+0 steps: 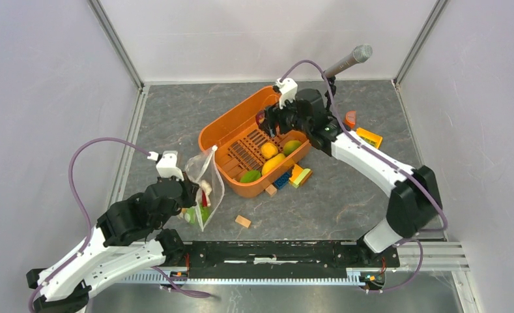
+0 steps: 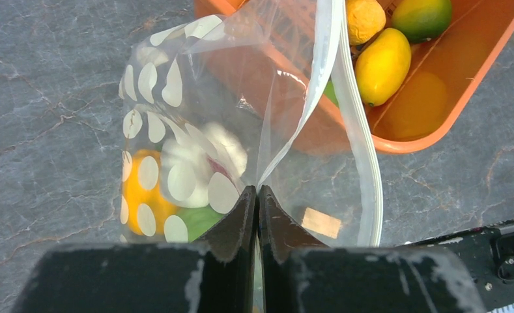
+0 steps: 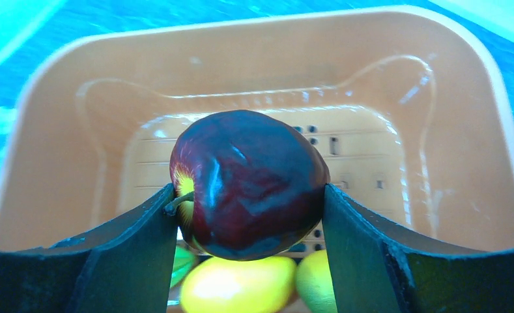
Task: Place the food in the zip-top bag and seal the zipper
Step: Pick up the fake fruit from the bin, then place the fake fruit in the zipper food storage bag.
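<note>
At the surface's centre sits the orange basket, holding yellow and green food. At eight o'clock from it the polka-dot zip-top bag stands with its mouth open, the left jaws pinched shut on its rim. Over the basket, the right jaws clasp a dark red apple.

The left arm sits low with its elbow bent. The left gripper points forward and slightly down, its two black fingers pressed flat together, pinching only the thin edge of the clear bag between their tips. The right arm stretches far forward with its wrist bent downward, and the right gripper stands wide, with a dark red fruit clamped between the inner faces of its fingers, touching both.
</note>
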Tool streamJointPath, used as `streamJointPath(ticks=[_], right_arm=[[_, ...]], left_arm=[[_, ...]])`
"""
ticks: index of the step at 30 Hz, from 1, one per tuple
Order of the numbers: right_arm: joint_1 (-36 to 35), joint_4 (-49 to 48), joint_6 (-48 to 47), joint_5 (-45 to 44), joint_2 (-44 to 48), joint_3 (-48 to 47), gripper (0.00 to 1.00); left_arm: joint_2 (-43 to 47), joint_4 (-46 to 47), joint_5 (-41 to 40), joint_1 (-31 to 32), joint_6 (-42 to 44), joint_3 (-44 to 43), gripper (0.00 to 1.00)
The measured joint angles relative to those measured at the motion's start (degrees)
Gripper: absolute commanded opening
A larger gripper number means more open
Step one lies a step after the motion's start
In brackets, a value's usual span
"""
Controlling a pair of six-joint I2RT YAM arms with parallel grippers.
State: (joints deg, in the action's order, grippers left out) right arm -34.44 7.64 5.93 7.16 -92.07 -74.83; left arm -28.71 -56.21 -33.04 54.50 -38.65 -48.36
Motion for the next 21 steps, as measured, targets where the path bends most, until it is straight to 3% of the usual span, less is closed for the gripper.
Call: streamJointPath(ticks=[9, 21], right_arm=[[-3.74, -14.51, 7.32, 14.84, 14.99, 16.04, 0.39], [-24.35, -29.29, 3.98, 24.98, 18.95, 21.27, 0.35]], left_arm=[[-0.02, 0.42, 1.79, 0.00, -1.49, 0.00, 0.11], [-0.24, 0.52, 5.07, 0.00, -2.80, -0.24, 0.11]])
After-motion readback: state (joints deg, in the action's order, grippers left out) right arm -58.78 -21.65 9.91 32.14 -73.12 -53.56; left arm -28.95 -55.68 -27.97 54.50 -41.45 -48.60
